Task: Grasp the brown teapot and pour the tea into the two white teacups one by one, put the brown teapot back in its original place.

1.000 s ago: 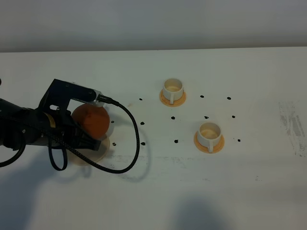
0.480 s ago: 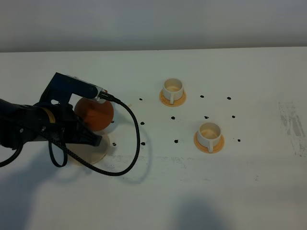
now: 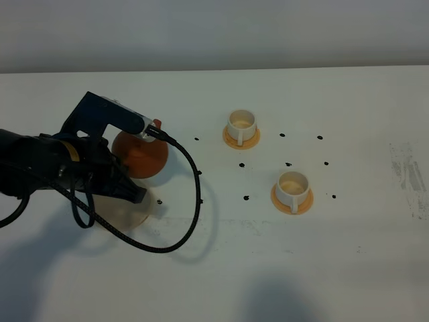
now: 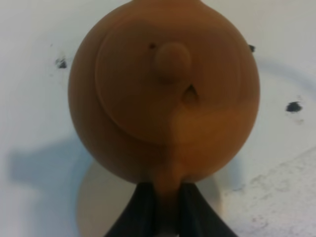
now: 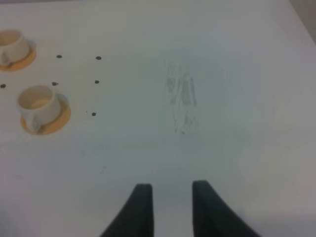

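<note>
Brown teapot point(image 3: 143, 157) handle pinched by left fingers point(image 4: 139, 210), right fingers point(image 5: 141, 210) apart, empty, white black-dotted table point(image 3: 322, 258)

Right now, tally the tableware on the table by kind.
Brown teapot: 1
White teacups: 2
Orange saucers: 2
Beige coaster: 1
Total: 6

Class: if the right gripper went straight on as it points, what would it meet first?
The open right gripper would likely meet only the white tabletop, near its grey scuffed patch; depth is unclear. The two white teacups lie off that line.
</note>
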{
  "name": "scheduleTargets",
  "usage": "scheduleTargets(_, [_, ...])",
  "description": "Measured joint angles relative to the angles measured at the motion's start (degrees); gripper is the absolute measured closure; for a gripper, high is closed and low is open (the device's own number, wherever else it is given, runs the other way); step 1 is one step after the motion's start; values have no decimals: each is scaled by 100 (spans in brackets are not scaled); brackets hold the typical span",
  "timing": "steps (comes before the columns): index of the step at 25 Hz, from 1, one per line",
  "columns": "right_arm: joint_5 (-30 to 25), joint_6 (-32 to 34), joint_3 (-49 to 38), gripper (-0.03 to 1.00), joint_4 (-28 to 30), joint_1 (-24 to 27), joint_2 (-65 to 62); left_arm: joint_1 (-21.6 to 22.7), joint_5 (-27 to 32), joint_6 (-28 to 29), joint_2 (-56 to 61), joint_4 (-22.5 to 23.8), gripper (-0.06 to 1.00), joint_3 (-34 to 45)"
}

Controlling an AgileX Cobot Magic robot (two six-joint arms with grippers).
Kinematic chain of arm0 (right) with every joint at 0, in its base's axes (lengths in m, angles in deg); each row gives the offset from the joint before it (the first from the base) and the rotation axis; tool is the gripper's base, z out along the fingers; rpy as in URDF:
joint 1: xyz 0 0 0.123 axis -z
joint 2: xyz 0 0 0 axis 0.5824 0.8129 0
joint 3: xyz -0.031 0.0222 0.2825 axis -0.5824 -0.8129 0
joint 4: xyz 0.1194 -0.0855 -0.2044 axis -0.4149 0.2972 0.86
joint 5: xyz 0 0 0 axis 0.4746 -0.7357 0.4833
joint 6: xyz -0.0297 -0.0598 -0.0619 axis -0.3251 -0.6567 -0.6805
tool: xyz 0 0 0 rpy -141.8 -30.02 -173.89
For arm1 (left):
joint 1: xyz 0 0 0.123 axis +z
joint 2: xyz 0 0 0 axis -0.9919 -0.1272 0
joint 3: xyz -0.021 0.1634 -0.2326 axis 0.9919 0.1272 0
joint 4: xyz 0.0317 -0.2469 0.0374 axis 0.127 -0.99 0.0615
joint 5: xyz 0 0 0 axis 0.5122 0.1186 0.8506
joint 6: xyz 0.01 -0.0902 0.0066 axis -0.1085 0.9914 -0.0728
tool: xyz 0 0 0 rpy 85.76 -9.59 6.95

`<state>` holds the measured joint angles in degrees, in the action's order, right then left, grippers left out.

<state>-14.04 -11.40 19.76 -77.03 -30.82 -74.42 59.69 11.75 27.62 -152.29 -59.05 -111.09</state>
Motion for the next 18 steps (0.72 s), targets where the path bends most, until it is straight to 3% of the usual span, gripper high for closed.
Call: scheduleTargets(18, [0, 0, 0, 75, 0, 0, 0, -171, 340, -1735, -10, -1114, 85, -372])
